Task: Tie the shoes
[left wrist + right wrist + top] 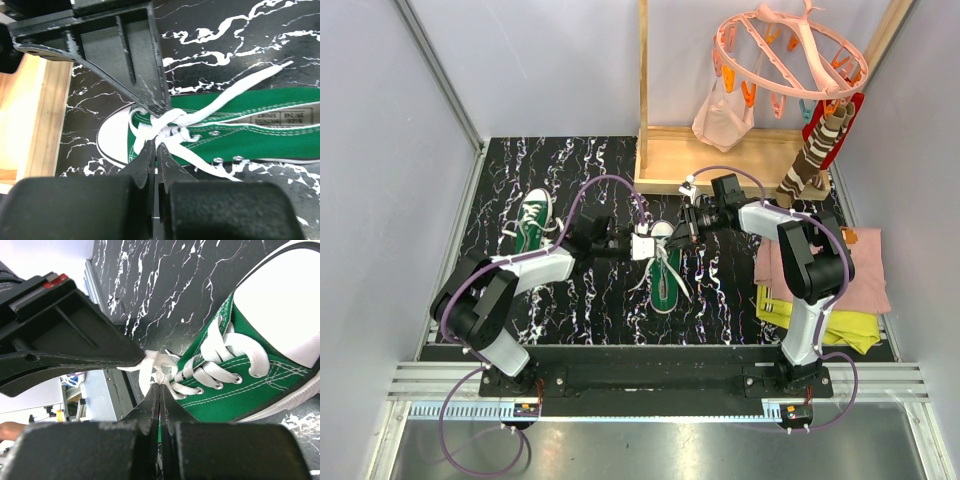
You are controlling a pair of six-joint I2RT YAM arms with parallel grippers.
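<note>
Pinching laces (170, 122) of centre shoe (665, 275) — left gripper (155, 150), right gripper (159, 390) both clamped; contact partly hidden.

2 sm. green canvas sneakers, white toe caps + soles, both upright. Centre shoe (666, 288): toe to 12 o'clock, white laces (240, 90) untied, crossed nr toe, ends trailing at 4 + 8. Other shoe (532, 226): at its 10 o'clock, well apart, toe to 1.

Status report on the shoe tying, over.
Left gripper and right gripper: jaws shut, each pinching the laces of the centre shoe. No finished bow showing. Second shoe lies apart, rear left. Nothing in the way.
</note>
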